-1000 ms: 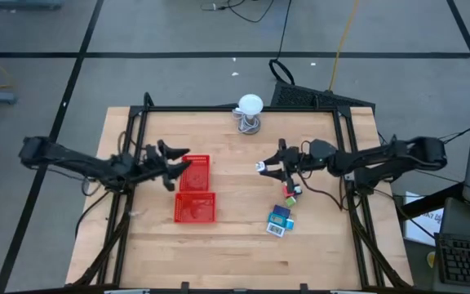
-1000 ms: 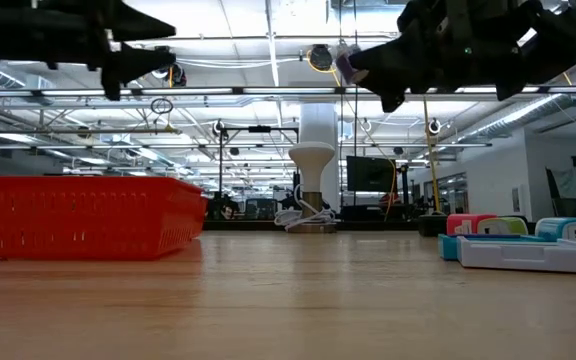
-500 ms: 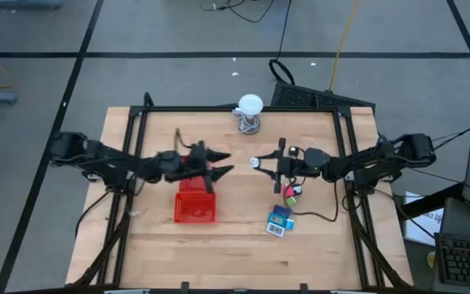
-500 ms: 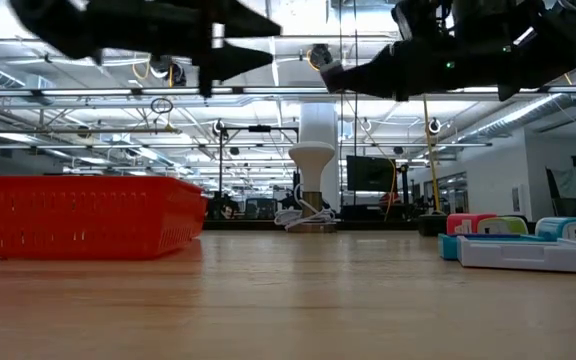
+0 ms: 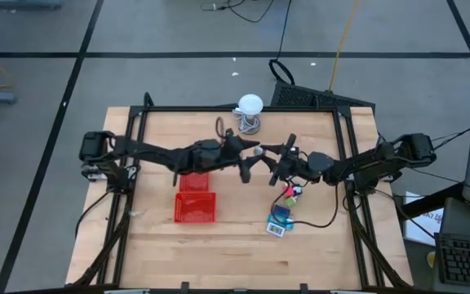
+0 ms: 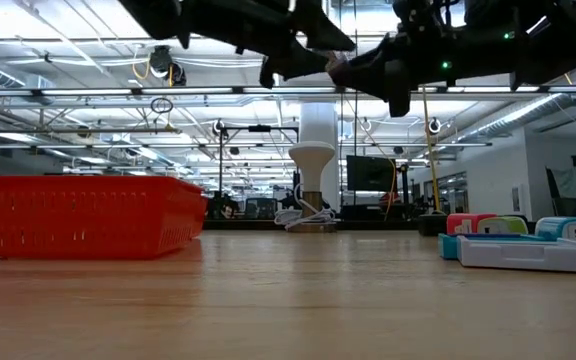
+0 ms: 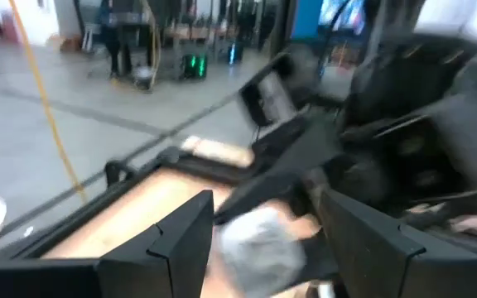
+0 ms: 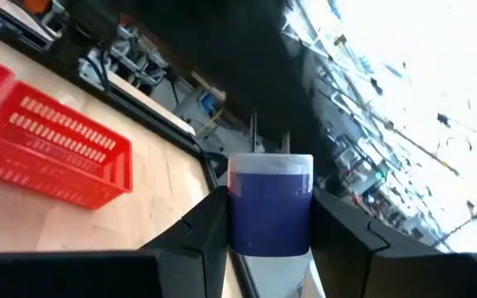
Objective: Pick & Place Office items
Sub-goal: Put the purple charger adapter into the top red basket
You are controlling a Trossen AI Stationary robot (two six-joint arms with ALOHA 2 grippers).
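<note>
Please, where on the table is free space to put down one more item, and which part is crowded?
Free wood: the wide front strip of the table, below the red mesh trays and the teal-blue packet, and the patch between those two. Crowded: the right side, where small pieces cluster by the packet, and the middle, where both arms meet above.

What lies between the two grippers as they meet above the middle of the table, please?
In the right wrist view, the right gripper is shut on a small purple piece; in the high view that piece alone separates it from the left gripper.
</note>
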